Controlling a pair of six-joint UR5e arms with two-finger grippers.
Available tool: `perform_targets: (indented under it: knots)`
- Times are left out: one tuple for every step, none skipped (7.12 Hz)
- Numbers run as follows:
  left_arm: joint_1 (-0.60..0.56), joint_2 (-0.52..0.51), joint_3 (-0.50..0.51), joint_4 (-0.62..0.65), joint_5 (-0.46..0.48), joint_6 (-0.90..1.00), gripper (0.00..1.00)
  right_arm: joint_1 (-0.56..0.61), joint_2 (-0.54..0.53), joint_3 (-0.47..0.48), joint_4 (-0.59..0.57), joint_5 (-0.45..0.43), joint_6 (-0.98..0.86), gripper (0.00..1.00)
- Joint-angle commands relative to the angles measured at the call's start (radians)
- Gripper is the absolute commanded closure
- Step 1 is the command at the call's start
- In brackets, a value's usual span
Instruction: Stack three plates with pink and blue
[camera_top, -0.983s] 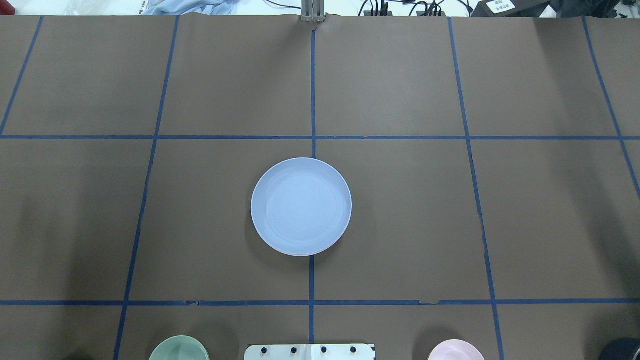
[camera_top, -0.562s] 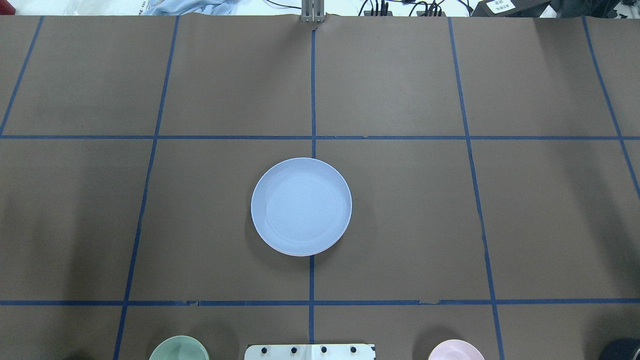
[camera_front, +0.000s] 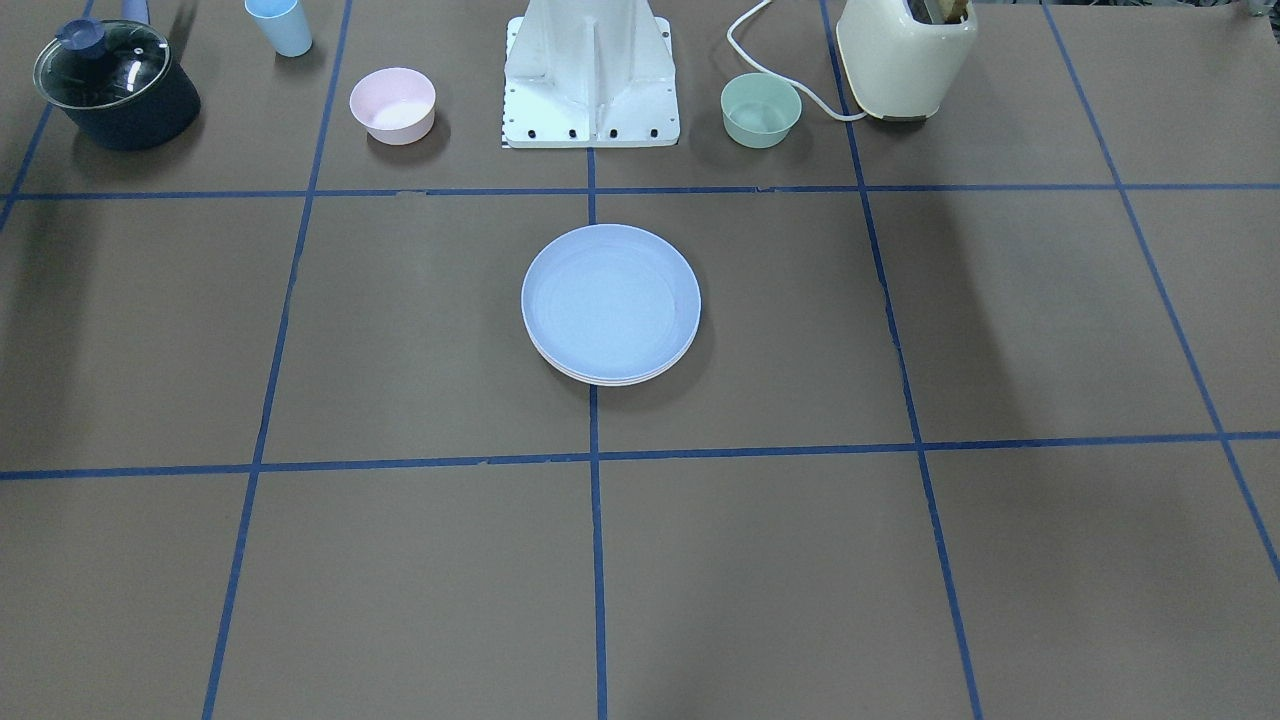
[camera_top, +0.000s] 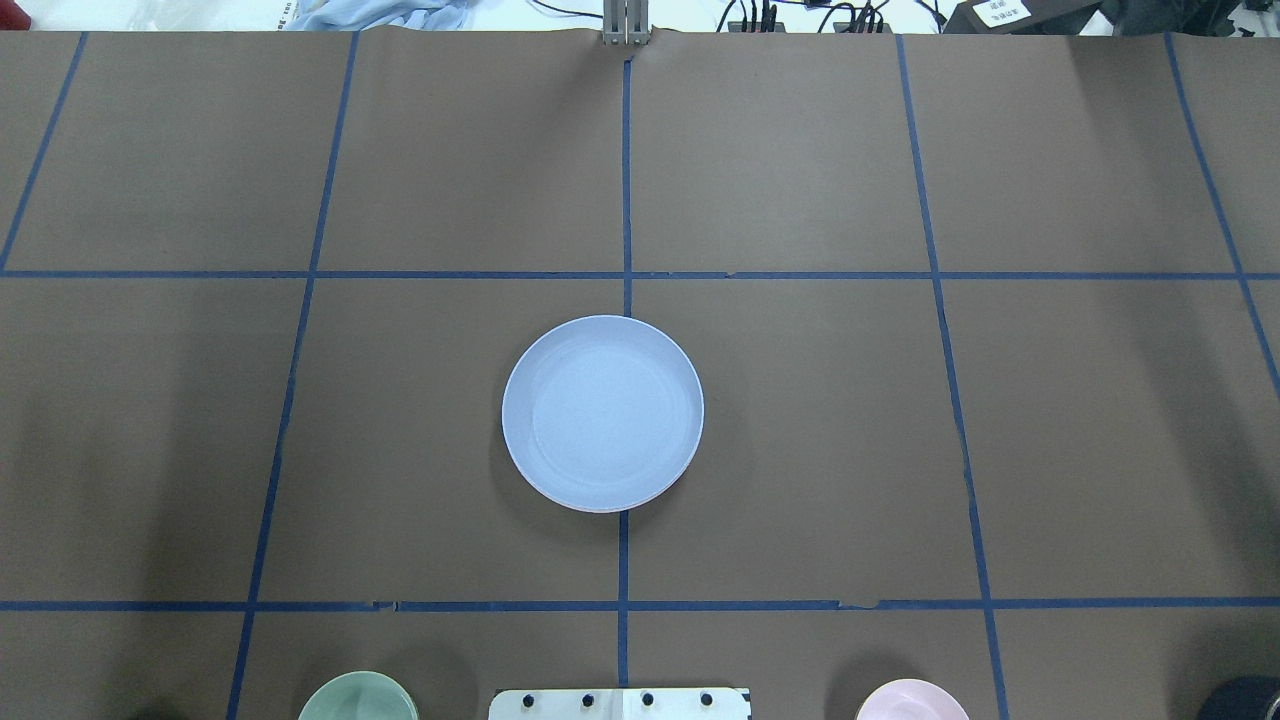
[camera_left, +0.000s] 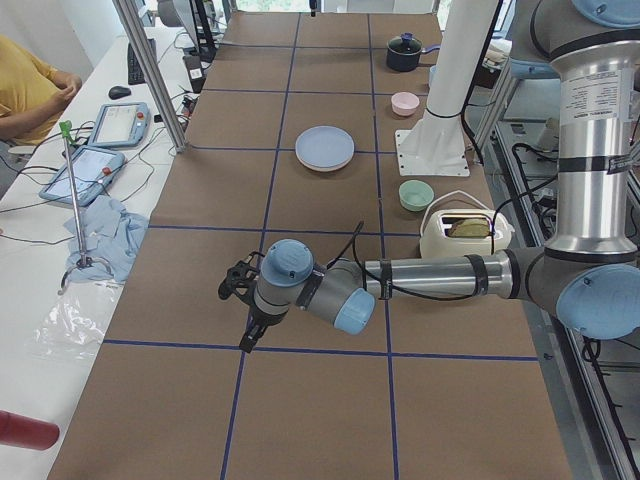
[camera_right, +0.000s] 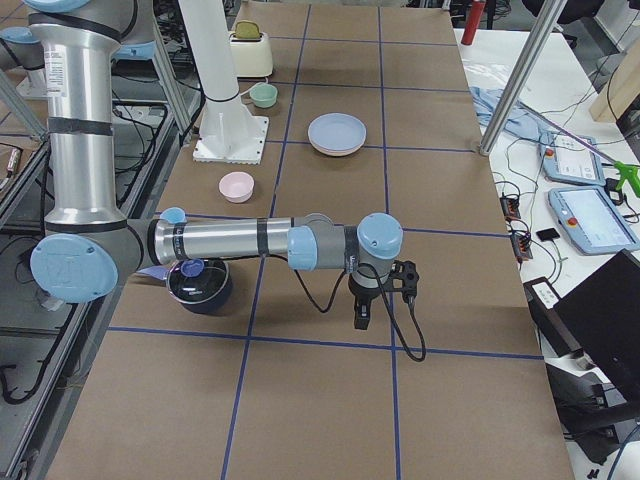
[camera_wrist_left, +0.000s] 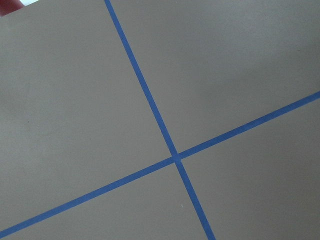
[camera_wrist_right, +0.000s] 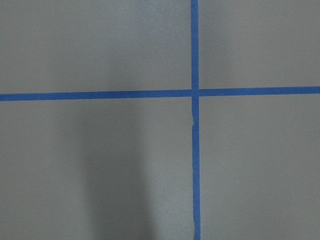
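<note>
A light blue plate (camera_front: 610, 300) lies on top of a stack at the table's middle; it also shows in the overhead view (camera_top: 602, 412) and both side views (camera_left: 324, 147) (camera_right: 336, 131). A pale rim (camera_front: 610, 381) of a plate beneath it peeks out; the pink and cream plates are otherwise hidden. My left gripper (camera_left: 247, 340) hangs over bare table far from the stack, and so does my right gripper (camera_right: 362, 318). Both show only in the side views, and both are open. The wrist views show only brown table and blue tape, besides a red object at the left one's corner.
Near the robot base (camera_front: 590, 70) stand a small pink bowl (camera_front: 392, 104), a small green bowl (camera_front: 761, 109), a cream toaster (camera_front: 905, 55), a dark lidded pot (camera_front: 115, 85) and a blue cup (camera_front: 280, 25). An operator (camera_left: 25, 95) sits past the table's far side.
</note>
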Motion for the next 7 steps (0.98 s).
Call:
perform_targets:
  knots:
    - [-0.001, -0.003, 0.012, -0.007, 0.008, 0.002, 0.01, -0.001, 0.01, -0.03, 0.011, 0.004, 0.003, 0.0]
    - [-0.002, -0.003, 0.002, -0.006, 0.008, -0.001, 0.01, -0.001, 0.014, -0.058, 0.049, 0.005, 0.005, 0.0]
    - [-0.001, -0.005, 0.008, -0.006, 0.008, -0.002, 0.01, -0.001, 0.02, -0.079, 0.075, 0.005, 0.003, 0.0]
    - [-0.001, -0.011, 0.01, -0.004, 0.008, -0.001, 0.01, -0.001, 0.02, -0.08, 0.085, 0.005, 0.003, 0.0]
    - [-0.001, -0.011, 0.002, -0.006, 0.01, -0.001, 0.01, -0.001, 0.02, -0.08, 0.086, 0.007, 0.002, 0.0]
    - [-0.001, -0.013, 0.003, -0.006, 0.01, 0.001, 0.01, -0.001, 0.02, -0.075, 0.086, 0.007, 0.003, 0.0]
    - [-0.001, -0.013, 0.002, -0.006, 0.008, 0.001, 0.01, -0.001, 0.02, -0.073, 0.088, 0.007, 0.003, 0.0]
